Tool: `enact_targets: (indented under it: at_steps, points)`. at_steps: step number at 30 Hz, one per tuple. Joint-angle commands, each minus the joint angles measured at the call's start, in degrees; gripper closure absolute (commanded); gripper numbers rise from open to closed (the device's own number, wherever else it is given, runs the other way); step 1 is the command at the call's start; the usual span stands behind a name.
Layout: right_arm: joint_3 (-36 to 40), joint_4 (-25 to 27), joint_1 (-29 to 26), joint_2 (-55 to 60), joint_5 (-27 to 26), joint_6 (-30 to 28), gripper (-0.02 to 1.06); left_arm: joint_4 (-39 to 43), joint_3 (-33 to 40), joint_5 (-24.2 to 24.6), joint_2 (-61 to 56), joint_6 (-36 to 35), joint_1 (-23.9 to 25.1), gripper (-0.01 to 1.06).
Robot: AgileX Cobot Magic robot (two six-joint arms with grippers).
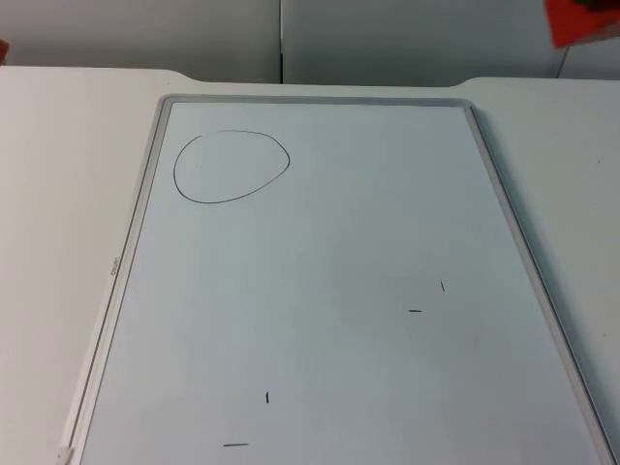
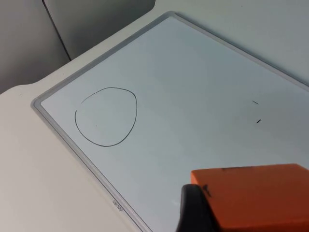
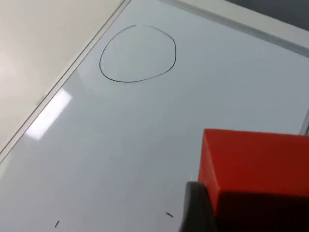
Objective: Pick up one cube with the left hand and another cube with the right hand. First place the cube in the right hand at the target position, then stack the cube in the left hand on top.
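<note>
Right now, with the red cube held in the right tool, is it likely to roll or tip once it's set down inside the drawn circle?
Probably neither. The red cube has flat faces and square edges, so it should sit steady inside the circle. The whiteboard looks glossy, so the cube may slide a little if nudged. It looks rigid in the right tool, which is shut on it.

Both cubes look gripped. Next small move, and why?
Probably carry the right gripper with its red cube toward the drawn circle on the whiteboard; nothing sits in it yet. Left gripper holds the orange cube and waits.
</note>
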Motion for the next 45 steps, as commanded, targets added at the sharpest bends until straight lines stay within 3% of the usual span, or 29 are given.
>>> enact_targets:
  at_steps: [1,6,10,11,25,32,45]
  points:
    - [-3.8,1.42,0.41,4.21,-1.61,-2.23,1.05,-1.17,0.08,-1.35,-0.37,-0.34,-0.48,0.88]
    - [-13.72,3.08,0.8,14.15,1.37,-3.96,1.05,-1.56,0.08,-1.35,-0.37,-0.34,-0.48,0.88]
    - [-27.89,3.43,3.26,26.32,6.98,-6.64,1.05,-1.78,0.08,-1.45,-0.37,-0.34,-0.48,0.88]
    - [-27.89,3.43,3.26,26.32,6.98,-6.64,1.05,-1.78,0.08,-1.45,-0.37,-0.34,-0.48,0.88]
    - [-72.74,3.64,5.28,63.47,25.4,-7.93,1.05,-2.79,0.08,-1.44,-0.37,-0.34,-0.48,0.88]
    - [-81.47,3.12,7.06,73.93,25.38,-8.36,1.05,-2.92,0.08,-1.44,-0.37,-0.34,-0.48,0.88]
    - [-81.74,-0.7,7.99,78.6,15.43,-6.4,1.05,-4.1,0.08,-1.44,-0.37,-0.34,-0.48,0.88]
